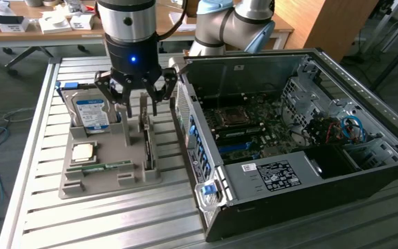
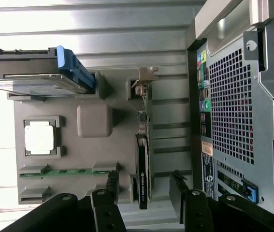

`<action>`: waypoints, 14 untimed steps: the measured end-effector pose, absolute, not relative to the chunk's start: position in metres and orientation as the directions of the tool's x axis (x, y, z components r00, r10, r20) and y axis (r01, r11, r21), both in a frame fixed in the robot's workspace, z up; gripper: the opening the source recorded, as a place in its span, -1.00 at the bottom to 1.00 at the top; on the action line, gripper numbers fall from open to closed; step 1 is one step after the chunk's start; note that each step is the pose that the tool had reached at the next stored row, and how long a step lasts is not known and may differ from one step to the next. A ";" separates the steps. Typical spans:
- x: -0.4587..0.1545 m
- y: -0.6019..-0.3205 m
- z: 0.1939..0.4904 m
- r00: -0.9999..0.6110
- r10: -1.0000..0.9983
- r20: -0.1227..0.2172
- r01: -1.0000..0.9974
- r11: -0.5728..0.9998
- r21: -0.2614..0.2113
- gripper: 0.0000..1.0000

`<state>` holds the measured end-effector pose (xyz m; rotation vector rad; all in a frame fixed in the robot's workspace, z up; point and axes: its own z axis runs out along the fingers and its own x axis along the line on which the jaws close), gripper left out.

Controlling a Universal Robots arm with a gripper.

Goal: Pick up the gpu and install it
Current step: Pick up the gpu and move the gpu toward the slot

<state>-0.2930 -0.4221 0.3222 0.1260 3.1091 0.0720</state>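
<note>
A workshop room with wooden desks at 11 o'clock of the exterior view forms the background, and in front of them stands one slatted metal table. The biggest thing on it is one computer case, lying open on its side from the centre to 3 o'clock, with its motherboard exposed. One robot arm comes down from 12 o'clock. At 9 o'clock of the case lies one grey holder tray, and it carries four parts. One hard drive with a blue label leans at the tray's 12 o'clock end. The gpu stands on its edge in a slot along the tray's 3 o'clock side, just beside the case, with its pale bracket at the far end. One square processor lies flat at 9 o'clock of the gpu, and one green memory stick lies at 6 o'clock of the processor. The gripper hangs over the gpu, released and spread wide; its two fingers are on either side of the card with gaps visible, grasping nothing.
</note>
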 end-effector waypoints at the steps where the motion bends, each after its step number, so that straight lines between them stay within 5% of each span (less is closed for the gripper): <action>1: -0.293 -0.422 0.321 -0.996 0.082 -0.027 0.080 0.996 0.047 0.09; 14: -0.293 -0.422 0.308 -0.996 0.082 -0.027 0.080 0.996 0.047 0.09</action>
